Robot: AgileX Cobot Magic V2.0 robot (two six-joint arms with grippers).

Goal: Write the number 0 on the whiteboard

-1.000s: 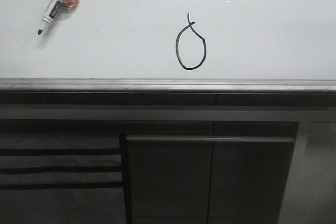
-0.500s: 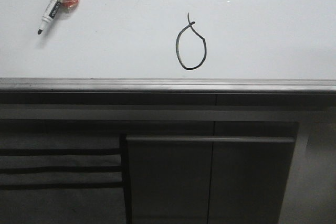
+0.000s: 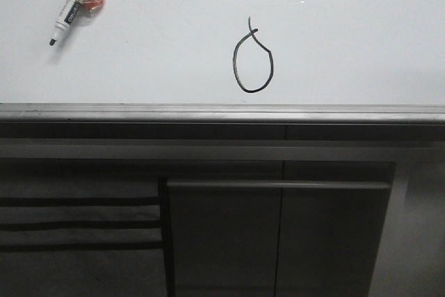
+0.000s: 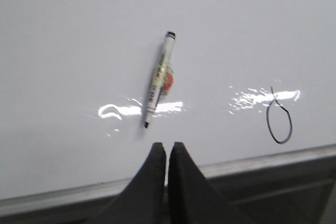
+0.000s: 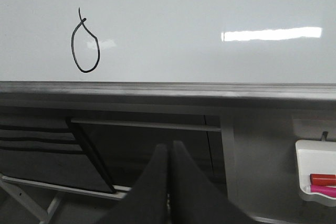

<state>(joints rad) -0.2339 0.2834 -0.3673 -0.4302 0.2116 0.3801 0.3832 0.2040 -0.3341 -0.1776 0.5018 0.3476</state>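
number 0 [image 3: 252, 60]: drawn, closed loop with short crossed tail on top, long axis running up the board, sits low on the whiteboard [image 3: 361, 46] just above its grey edge strip [image 3: 222, 111].
marker [image 3: 75, 3]: lying flat on the board, uncapped black tip pointing toward the strip, well apart from the loop, on the robot's left.
left gripper [image 4: 167, 153]: fingers pressed together, holding nothing, drawn back from the board; marker tip just ahead of it, long axis roughly in line with the claw.
right gripper [image 5: 169, 153]: fingers pressed together, empty, below the edge strip, well apart from the loop.
nearer arm: left, for the marker.
task status: looks done; nothing left but to pull clear.
tray [image 5: 316, 177]: white, holds red and pink pens, beside the cabinet.
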